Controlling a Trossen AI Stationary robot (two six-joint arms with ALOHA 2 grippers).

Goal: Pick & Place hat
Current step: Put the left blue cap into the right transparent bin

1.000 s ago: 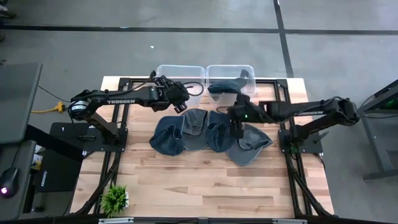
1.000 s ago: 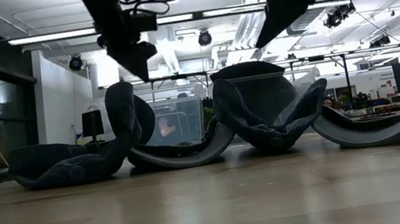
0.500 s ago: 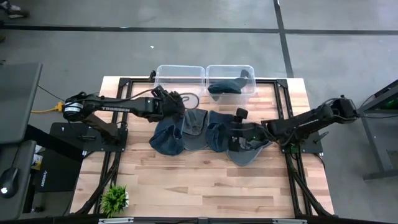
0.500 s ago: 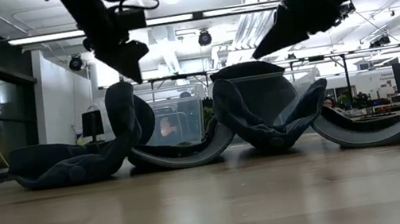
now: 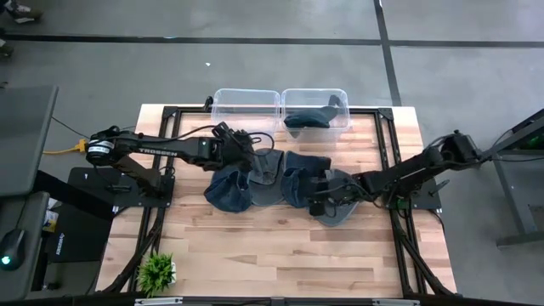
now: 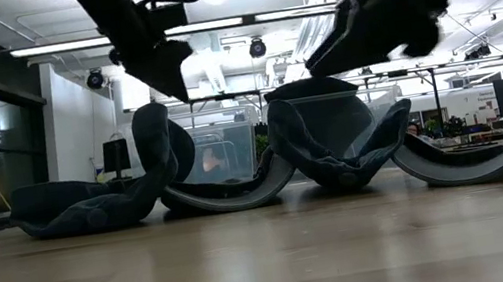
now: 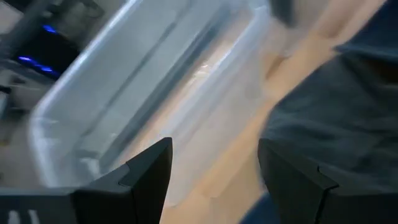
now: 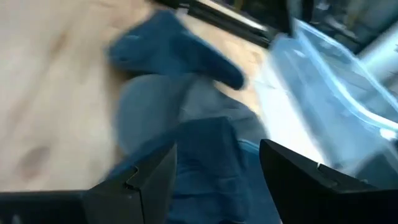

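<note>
Four blue-grey hats lay in a touching row across the middle of the tabletop. The left gripper hovered with fingers spread over the row's left end, just in front of an empty clear bin at the far edge. The right gripper, also spread, hung low over the right-hand hats (nothing between its fingers). A second bin beside the first held another hat. A small potted plant stood at the near left corner.
</note>
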